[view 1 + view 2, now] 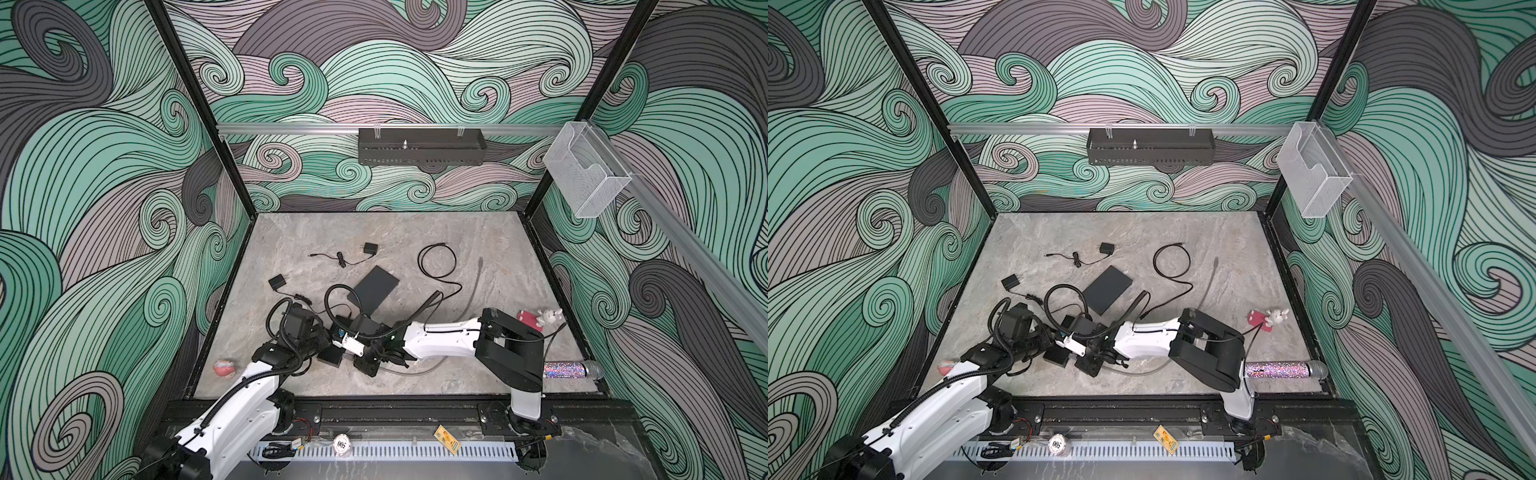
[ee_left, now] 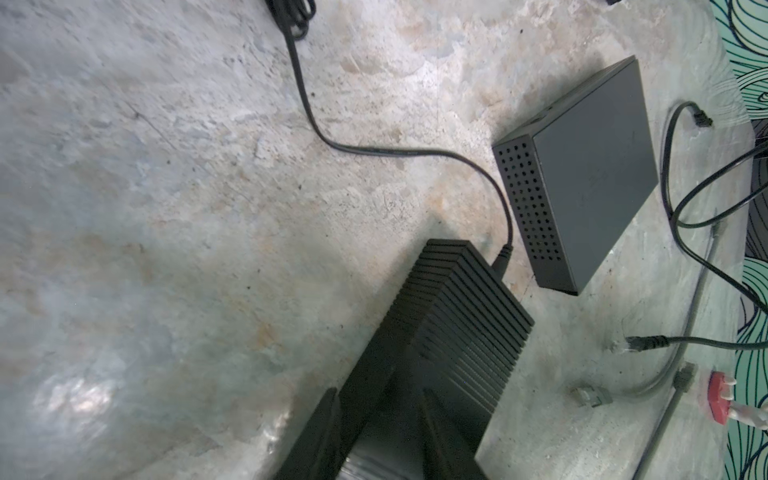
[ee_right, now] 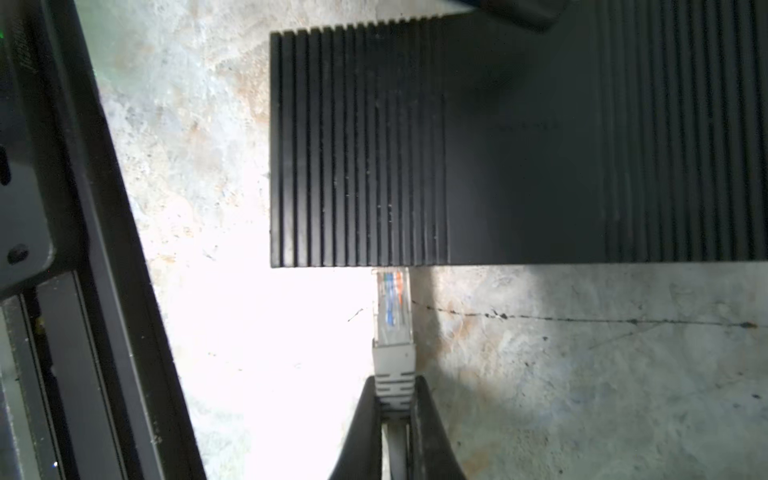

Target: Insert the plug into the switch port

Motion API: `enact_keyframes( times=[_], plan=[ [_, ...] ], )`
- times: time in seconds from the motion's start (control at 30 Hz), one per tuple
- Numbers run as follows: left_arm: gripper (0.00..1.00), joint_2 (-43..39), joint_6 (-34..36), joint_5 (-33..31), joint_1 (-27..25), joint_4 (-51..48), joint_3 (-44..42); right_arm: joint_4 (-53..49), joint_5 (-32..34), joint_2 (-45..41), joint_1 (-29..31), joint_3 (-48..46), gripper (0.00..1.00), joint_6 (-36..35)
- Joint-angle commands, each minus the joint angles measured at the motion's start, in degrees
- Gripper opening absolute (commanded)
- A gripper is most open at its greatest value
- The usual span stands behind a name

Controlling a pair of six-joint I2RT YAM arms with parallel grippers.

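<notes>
- Pincers: right pincer (image 3: 395, 386) was clamped on the grey boot of the plug (image 3: 392, 307), one finger on each side.
- Plug pointed straight at the long edge of the switch (image 3: 436, 145). Its clear tip, coloured wires showing, met that edge in the right wrist view. Port itself was hidden, so could not tell whether the tip was in.
- Switch was black, ribbed at both ends and smooth in the middle. It sat near the front of the table (image 1: 415, 232), left of centre in both top views.
- Left pincer (image 2: 377, 392) was closing on the switch's near end, dark fingers (image 2: 324, 432) on either side of it.
- Thin black lead (image 2: 374, 150) was plugged into the switch's far end and trailed across the stone top.
- Just beyond that end, not touching it, lay a flat grey box (image 2: 590, 166) with a perforated side.
- Past the box lay a grey cable (image 2: 694, 303) and a black cable (image 2: 648, 341), its connector end loose on the table.
- Small black adapter (image 1: 370, 248) sat toward the back, and a second adapter (image 1: 276, 283) nearer the left edge.
- Pink-and-white toy (image 1: 540, 319) stood near the right edge, with a glittery microphone (image 1: 1279, 369) at the front right corner.
- Small pink object (image 1: 224, 368) lay at the front left, well apart from the switch.
</notes>
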Motion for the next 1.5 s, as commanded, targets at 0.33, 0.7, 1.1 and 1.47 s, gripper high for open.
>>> enact_keyframes(
  times=[0.33, 0.7, 1.1, 1.47],
  plan=[
    [0.33, 0.1, -1.6, 2.6, 0.6, 0.9, -1.3, -2.5, 2.4, 2.9, 0.6, 3.4, 0.0, 1.2],
    [0.32, -1.7, -2.9, 3.2, 0.5, 0.8, -3.0, -4.1, 2.1, 4.5, 0.5, 5.1, 0.0, 1.9],
    [0.36, -4.6, -3.3, 0.6, 1.1, -2.6, -3.4, -4.8, 3.2, 4.2, 0.5, 4.3, 0.0, 2.9],
    [0.26, 0.1, -3.5, 10.4, 1.7, 5.4, -5.8, -4.7, 3.4, 3.5, 0.5, 3.7, 0.0, 3.0]
  ],
)
